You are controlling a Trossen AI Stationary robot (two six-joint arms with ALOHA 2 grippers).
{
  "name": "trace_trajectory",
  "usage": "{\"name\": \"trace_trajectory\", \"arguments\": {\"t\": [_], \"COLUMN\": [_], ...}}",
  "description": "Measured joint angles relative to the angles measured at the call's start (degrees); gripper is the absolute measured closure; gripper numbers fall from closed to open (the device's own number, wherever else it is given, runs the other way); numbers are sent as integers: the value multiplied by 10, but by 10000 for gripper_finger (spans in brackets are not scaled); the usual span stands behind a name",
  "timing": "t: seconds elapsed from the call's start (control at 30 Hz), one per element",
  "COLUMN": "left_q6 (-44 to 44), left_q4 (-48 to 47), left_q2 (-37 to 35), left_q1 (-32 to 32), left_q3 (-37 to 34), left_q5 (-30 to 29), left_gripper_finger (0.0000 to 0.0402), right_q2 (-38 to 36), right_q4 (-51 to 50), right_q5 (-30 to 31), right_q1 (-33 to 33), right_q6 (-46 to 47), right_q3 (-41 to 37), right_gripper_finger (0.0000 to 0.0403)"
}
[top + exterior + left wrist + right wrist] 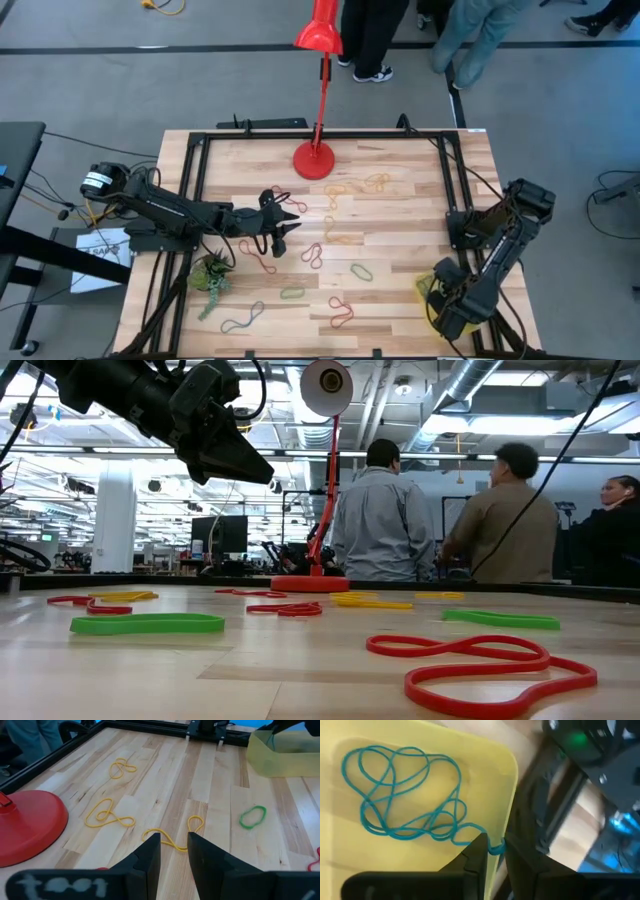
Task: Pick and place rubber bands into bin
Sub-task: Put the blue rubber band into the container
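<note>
Many rubber bands lie loose on the wooden table: yellow ones [345,187] near the far edge, red ones [312,254] in the middle, green ones [360,270]. The yellow bin [424,291] stands at the near right corner. My right gripper [493,851] hangs over it, pointing steeply down, shut on a tangle of blue rubber bands [400,795]. My left gripper [174,849] is open and held above the table's middle [285,225], with nothing between its fingers. A yellow band [172,840] lies on the wood below its fingertips. My right gripper pinches one end of the blue tangle [495,849] between its two fingertips, coming at it from above. The remaining loops spread out below the fingers over the bin's floor [485,775]. Whether they rest on the floor or hang just above it, I cannot tell.
A red lamp base [318,160] with its pole stands at the far middle. A small green plant [212,275] lies near the left edge. A black frame [195,170] runs round the table. People stand in the room beyond the far edge [385,510].
</note>
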Motion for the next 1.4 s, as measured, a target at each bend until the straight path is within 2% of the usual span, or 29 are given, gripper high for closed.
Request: {"name": "trace_trajectory", "arguments": {"t": [0.23, 0.37, 0.5, 0.6, 0.7, 0.9, 1.2, 1.4], "left_q6": [0, 0, 0, 0, 0, 0, 0, 0], "left_q4": [0, 0, 0, -2, -2, -2, -3, -2], "left_q2": [0, 0, 0, 0, 0, 0, 0, 0], "left_q1": [0, 0, 0, 0, 0, 0, 0, 0], "left_q3": [0, 0, 0, 0, 0, 0, 0, 0], "left_q5": [0, 0, 0, 0, 0, 0, 1, 1], "left_gripper_finger": [315, 315, 315, 315, 315, 315, 315, 315], "right_q2": [0, 0, 0, 0, 0, 0, 1, 1], "right_q4": [-4, 2, 72, 126, 117, 45, 89, 91], "right_q5": [108, 147, 182, 184, 184, 183, 183, 182], "right_q1": [-27, -41, -51, -58, -66, -78, -78, -78], "right_q6": [-68, -107, -146, -183, -201, -147, -141, -141], "right_q3": [37, 61, 66, 66, 66, 66, 66, 66], "right_gripper_finger": [375, 397, 390, 385, 384, 380, 339, 331]}}
